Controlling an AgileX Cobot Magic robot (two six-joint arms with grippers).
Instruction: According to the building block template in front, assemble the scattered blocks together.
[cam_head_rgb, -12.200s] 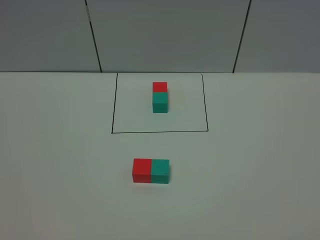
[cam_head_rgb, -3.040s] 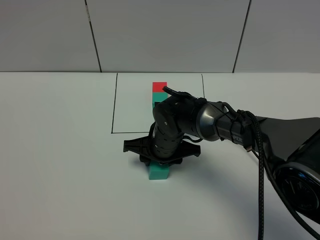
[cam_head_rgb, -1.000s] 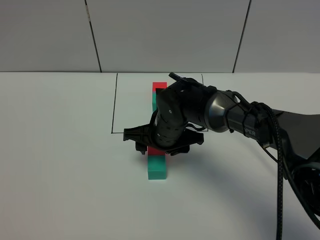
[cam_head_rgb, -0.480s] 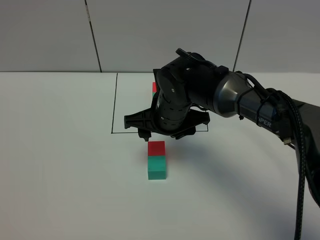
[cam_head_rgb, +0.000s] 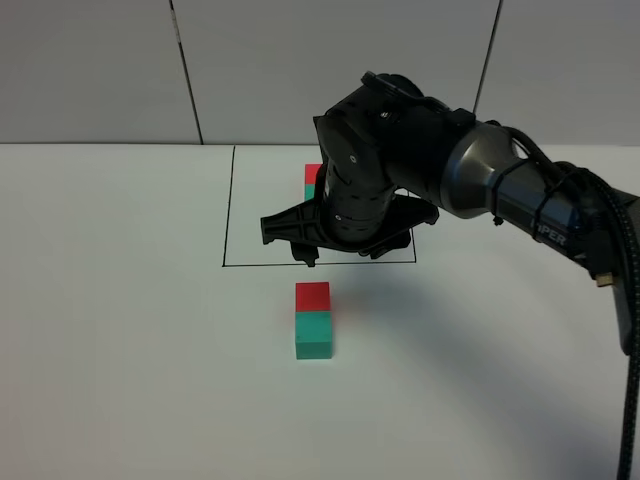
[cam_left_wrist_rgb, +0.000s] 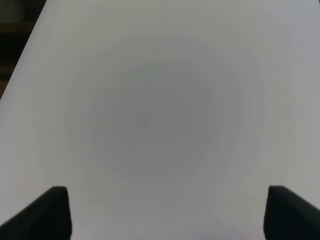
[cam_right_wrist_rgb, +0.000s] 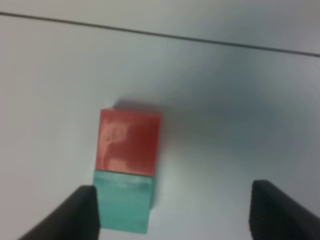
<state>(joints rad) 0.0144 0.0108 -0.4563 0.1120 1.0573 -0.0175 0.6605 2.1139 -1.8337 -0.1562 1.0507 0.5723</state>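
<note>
White tabletop (cam_head_rgb: 120, 300) carries the red cube (cam_head_rgb: 313, 296) touching the teal cube (cam_head_rgb: 314, 335), apparently matching the half-hidden template (cam_head_rgb: 310, 180); both the right gripper (cam_head_rgb: 340, 243) and left gripper (cam_left_wrist_rgb: 165, 212) hang spread, empty.

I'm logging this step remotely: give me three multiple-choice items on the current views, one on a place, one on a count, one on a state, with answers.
1. Where is the loose red cube?
A. Touching the loose teal cube's far side
B. Inside the black outline
C. Apart from it

2. How many cubes lie outside the outline?
A. One
B. Two
C. Four

3. The right gripper is:
A. Shut on the red cube
B. Open, above the table
C. Shut, empty

Answers: A, the faces meet; B, one red, one teal; B, nothing between its fingers.
</note>
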